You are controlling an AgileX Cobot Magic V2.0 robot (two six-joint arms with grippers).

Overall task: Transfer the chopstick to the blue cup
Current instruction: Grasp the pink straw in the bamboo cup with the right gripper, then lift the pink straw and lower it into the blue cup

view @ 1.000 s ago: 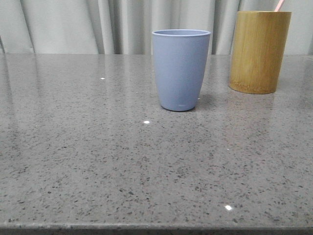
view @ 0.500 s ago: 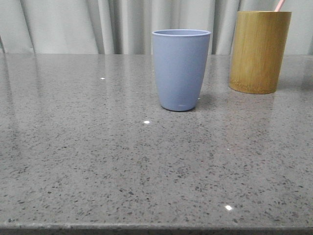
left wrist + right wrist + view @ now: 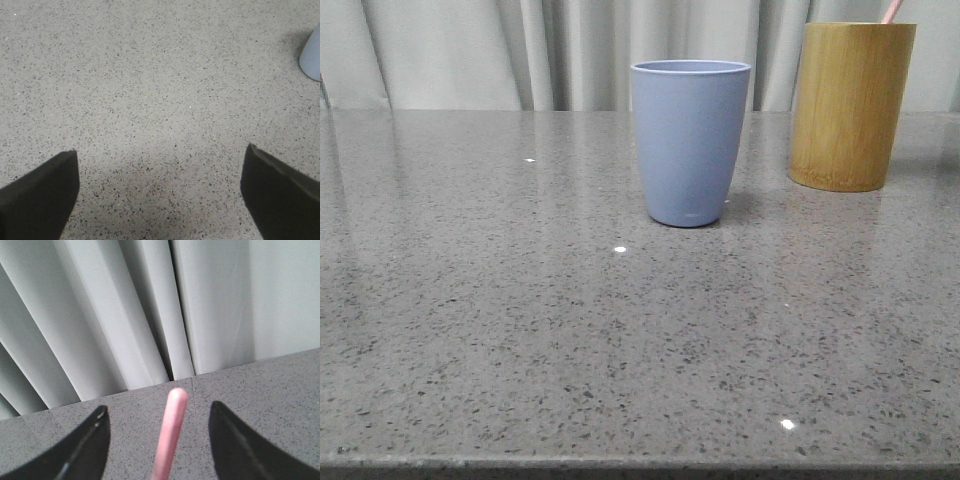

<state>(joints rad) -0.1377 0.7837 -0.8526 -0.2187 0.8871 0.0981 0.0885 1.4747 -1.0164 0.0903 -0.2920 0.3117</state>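
On the grey bench the blue cup stands empty-looking beside the bamboo holder, where the chopstick still rests. The right claw is spread open around its tip, so grasping comes next, I think. The left claw hangs open over bare bench.

Even, soft, bright overhead light. Small white glare spots on polished table. Faint shadow right of blue cup. Front view sharp. Chopstick close to lens, blurred. Dim shadow patch between left gripper fingers.
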